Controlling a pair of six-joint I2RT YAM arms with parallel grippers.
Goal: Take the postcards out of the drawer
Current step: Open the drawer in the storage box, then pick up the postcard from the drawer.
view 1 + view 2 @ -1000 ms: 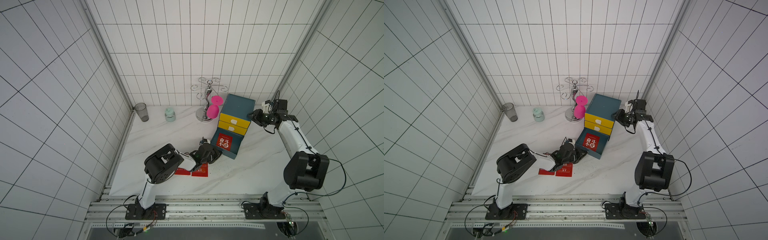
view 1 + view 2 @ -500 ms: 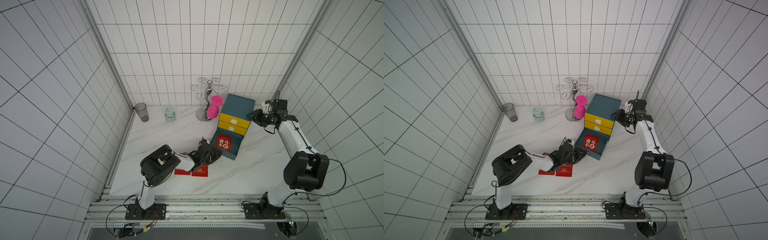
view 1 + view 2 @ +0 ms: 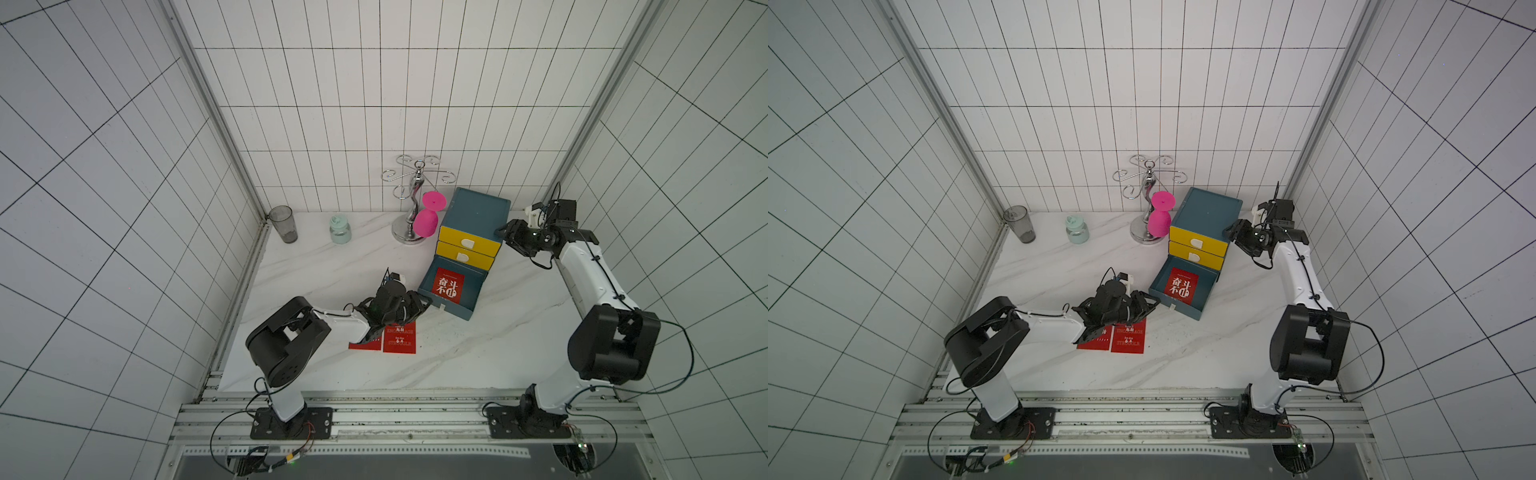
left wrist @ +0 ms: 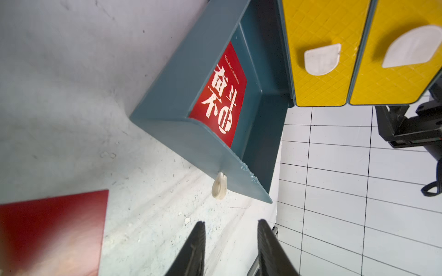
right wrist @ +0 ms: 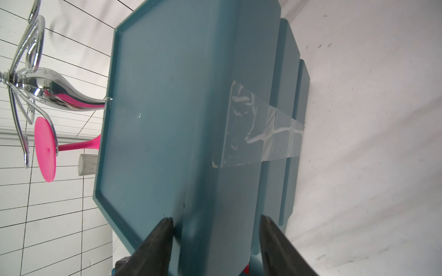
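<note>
One red postcard lies flat in the pulled-out blue bottom drawer. Two more postcards lie side by side on the marble table, just in front of the drawer. My left gripper hovers over their far edge. It points at the drawer's front and is open, with only bare table between its fingers. My right gripper is open astride the blue cabinet's upper right edge.
Two yellow drawers above the open one are closed. A chrome glass rack with a pink glass stands left of the cabinet. A grey tumbler and a mint jar stand at the back left.
My left gripper's jaws have opened above the cards on the table, and its elbow has swung toward the front left. The right gripper's jaws have widened at the cabinet.
</note>
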